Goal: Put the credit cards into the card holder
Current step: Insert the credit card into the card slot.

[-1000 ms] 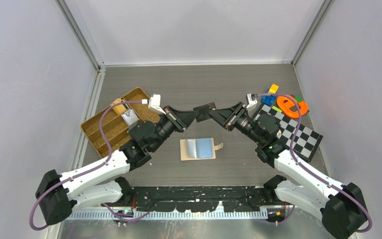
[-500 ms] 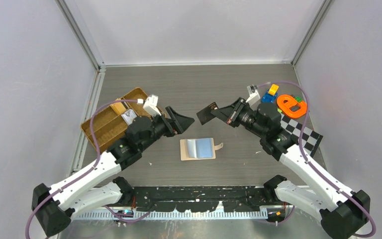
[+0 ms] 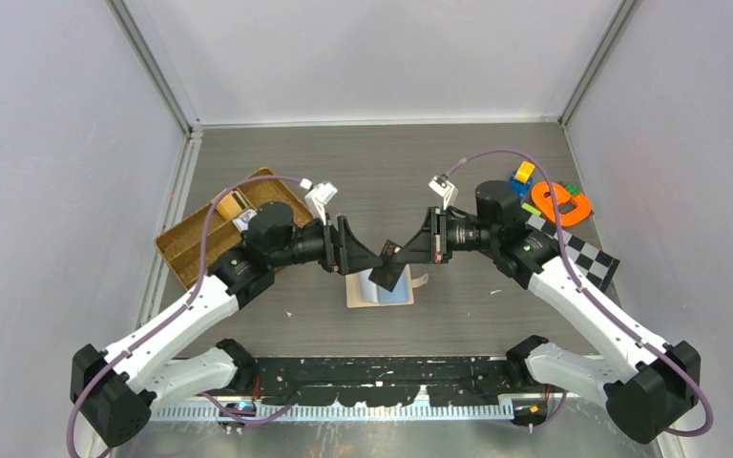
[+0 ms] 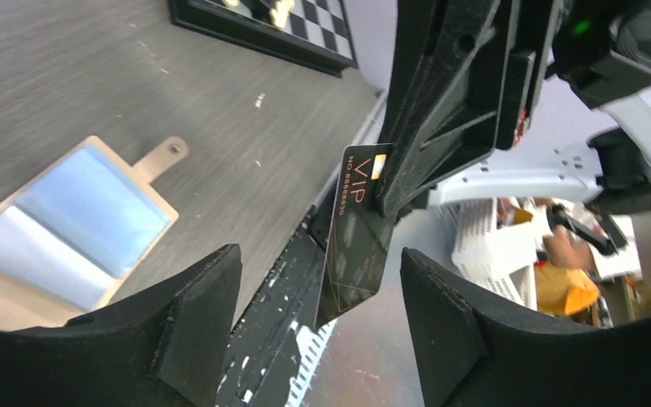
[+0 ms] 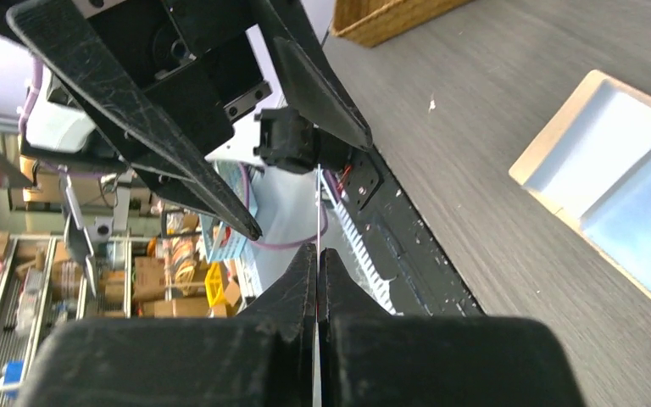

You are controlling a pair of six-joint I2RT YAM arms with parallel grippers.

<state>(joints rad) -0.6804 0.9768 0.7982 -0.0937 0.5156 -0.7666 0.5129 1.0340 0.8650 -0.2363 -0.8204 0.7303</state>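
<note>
A dark credit card (image 3: 387,275) with "VIP" lettering (image 4: 358,229) hangs tilted well above the card holder (image 3: 355,294). My right gripper (image 3: 404,251) is shut on the card's upper edge, and in the right wrist view (image 5: 317,254) the card shows edge-on as a thin line between the closed fingers. My left gripper (image 3: 367,256) faces it, open. The card's lower corner hangs untouched between the left fingers (image 4: 195,326). The peach-beige card holder (image 4: 85,161) lies open on the table, showing a light blue panel and a silvery one inside, with its snap tab (image 3: 421,281) to the right.
A brown wicker tray (image 3: 200,239) stands at the left behind the left arm. A checkered mat (image 3: 584,260), an orange toy (image 3: 558,202) and coloured blocks (image 3: 521,176) lie at the right. Grey walls enclose the table on three sides.
The left gripper let go of the dark card and the right gripper closed on it. Both arms then came in and down over the card holder, the right one carrying the card.
</note>
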